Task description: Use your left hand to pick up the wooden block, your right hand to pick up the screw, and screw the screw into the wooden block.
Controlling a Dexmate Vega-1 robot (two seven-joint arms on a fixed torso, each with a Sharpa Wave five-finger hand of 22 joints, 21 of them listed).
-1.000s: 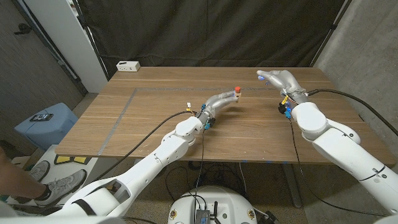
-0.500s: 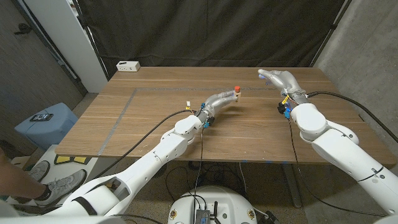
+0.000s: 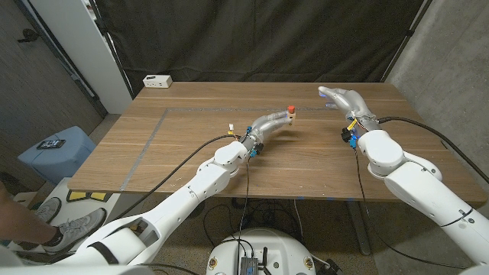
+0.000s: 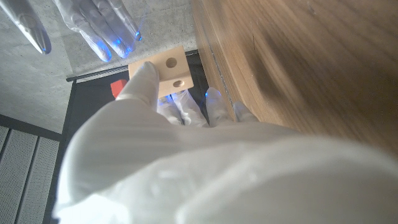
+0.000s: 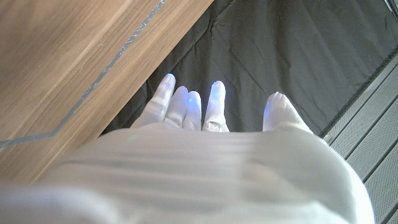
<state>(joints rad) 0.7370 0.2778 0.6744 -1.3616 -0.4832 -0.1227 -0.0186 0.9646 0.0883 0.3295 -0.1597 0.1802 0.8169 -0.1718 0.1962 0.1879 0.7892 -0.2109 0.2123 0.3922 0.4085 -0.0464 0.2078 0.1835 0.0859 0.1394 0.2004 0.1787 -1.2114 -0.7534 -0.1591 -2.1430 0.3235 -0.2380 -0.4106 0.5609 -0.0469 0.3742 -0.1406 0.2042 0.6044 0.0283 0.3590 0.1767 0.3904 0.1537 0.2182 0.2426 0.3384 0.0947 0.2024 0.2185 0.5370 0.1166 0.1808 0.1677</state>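
Observation:
My left hand (image 3: 269, 124) reaches to the table's middle and grips the small wooden block (image 3: 291, 118) at its fingertips. A red-headed screw (image 3: 290, 109) sticks up from the block's top. In the left wrist view the thumb presses on the pale block (image 4: 168, 70), which shows two round holes, with a red patch (image 4: 119, 88) beside it. My right hand (image 3: 344, 99) hovers over the table to the right of the block, apart from it, fingers spread and holding nothing. The right wrist view shows those fingers (image 5: 214, 106) apart and empty.
A white socket box (image 3: 157, 80) lies at the table's back left corner. A grey tape line (image 3: 153, 131) runs across the left half of the table (image 3: 199, 164). On the floor to the left stand a blue bin (image 3: 55, 149) and a person's shoe (image 3: 67, 229).
My right hand and forearm have turned slightly in place. The left hand and the block have stayed put.

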